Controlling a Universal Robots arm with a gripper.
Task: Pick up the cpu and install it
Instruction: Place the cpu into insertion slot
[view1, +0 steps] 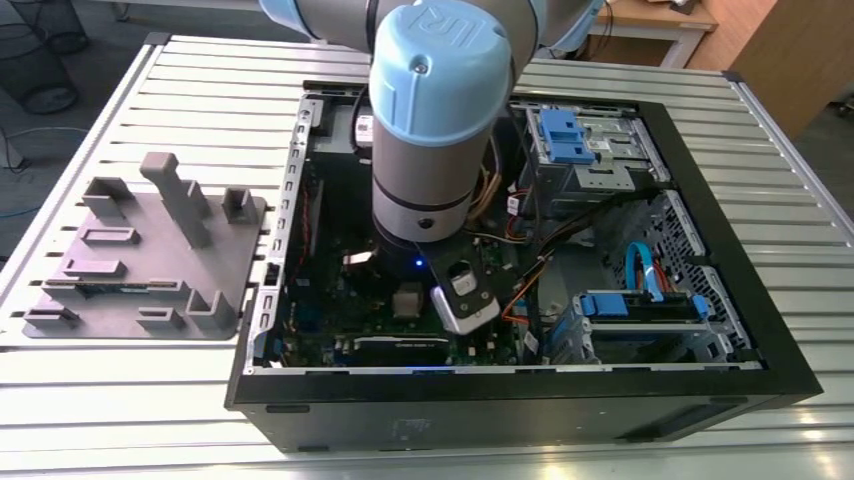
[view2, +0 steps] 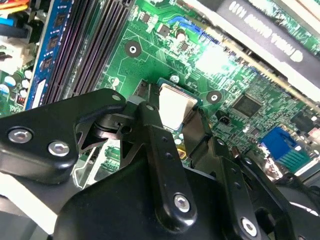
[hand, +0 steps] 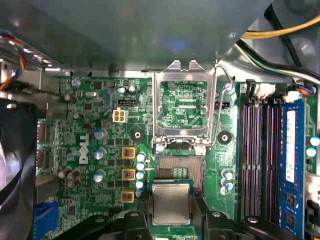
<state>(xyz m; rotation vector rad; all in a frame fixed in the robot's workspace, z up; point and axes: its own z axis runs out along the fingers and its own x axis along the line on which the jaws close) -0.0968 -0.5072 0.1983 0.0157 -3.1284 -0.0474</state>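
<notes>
Inside the open black computer case (view1: 534, 395), the black pincer (hand: 170, 207) clamps the small square silvery-grey cpu (hand: 171, 199), with the open metal-framed socket (hand: 181, 170) just beyond its fingertips.

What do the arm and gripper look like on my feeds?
The arm has pale blue joint caps over silver-grey tube sections, with a small blue light at the wrist. The gripper is black, with jointed linkage fingers pinned by silver screws.

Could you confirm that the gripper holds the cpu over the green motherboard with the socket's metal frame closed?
Not quite: the metal frame is flipped open, as the first wrist view shows, leaving the socket bare. The gripper does hold the cpu over the green motherboard.
</notes>
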